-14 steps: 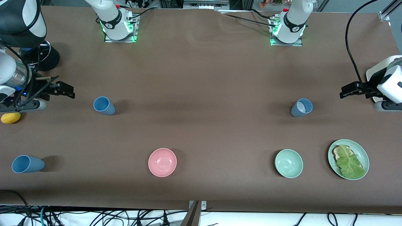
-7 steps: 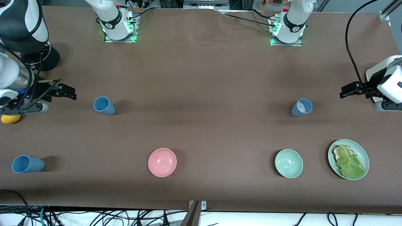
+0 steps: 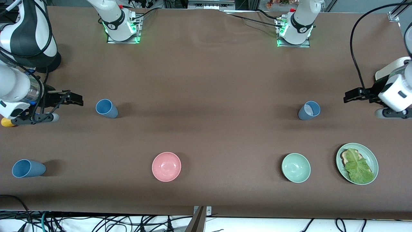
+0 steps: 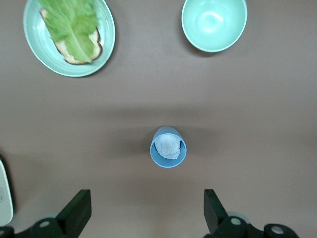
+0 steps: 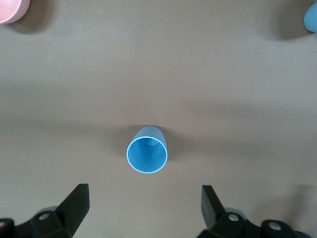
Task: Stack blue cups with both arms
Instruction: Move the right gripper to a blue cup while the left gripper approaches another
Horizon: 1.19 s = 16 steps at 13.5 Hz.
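Observation:
A mid-blue cup (image 3: 107, 108) (image 5: 147, 154) stands upright toward the right arm's end of the table. My right gripper (image 3: 76, 101) (image 5: 145, 208) hovers open over the bare table beside it, well apart from it, with nothing between its fingers. A slate-blue cup (image 3: 309, 110) (image 4: 168, 147) with a pale whitish inside stands toward the left arm's end. My left gripper (image 3: 349, 96) (image 4: 147, 213) hangs open over the table beside that cup, also apart and holding nothing. A third blue cup (image 3: 28, 168) (image 5: 311, 17) sits nearer the front camera at the right arm's end.
Nearer the front camera lie a pink bowl (image 3: 166, 166), a mint-green bowl (image 3: 295, 167) (image 4: 214, 22) and a green plate (image 3: 373, 158) (image 4: 34, 54) with toast and lettuce. A yellow object (image 3: 5, 122) lies under the right arm. A white item (image 3: 384, 72) sits at the left arm's end.
Both grippers have crept closer to their cups, the right gripper more than the left. The cups and bowls have not moved.

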Each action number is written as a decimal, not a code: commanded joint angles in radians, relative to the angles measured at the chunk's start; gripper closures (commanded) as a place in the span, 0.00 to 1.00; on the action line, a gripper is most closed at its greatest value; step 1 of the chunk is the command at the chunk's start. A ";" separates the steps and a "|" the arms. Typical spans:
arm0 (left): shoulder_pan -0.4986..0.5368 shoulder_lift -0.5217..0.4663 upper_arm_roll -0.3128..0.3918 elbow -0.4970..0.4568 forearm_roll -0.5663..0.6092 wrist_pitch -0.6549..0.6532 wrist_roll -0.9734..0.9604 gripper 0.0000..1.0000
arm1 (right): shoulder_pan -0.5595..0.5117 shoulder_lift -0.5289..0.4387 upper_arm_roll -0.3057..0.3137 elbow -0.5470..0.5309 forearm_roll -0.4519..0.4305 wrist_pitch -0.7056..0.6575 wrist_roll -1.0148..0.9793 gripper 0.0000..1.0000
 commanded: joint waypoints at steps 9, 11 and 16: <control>0.027 0.003 0.002 -0.476 0.002 0.456 0.032 0.00 | -0.025 0.066 0.001 0.017 0.000 -0.005 -0.018 0.00; 0.030 0.011 0.002 -0.502 0.002 0.459 0.044 0.00 | -0.035 0.073 0.001 0.007 0.000 -0.005 -0.020 0.00; 0.037 0.048 0.002 -0.505 0.001 0.462 0.054 0.00 | -0.035 0.080 0.001 -0.098 0.000 0.059 -0.021 0.00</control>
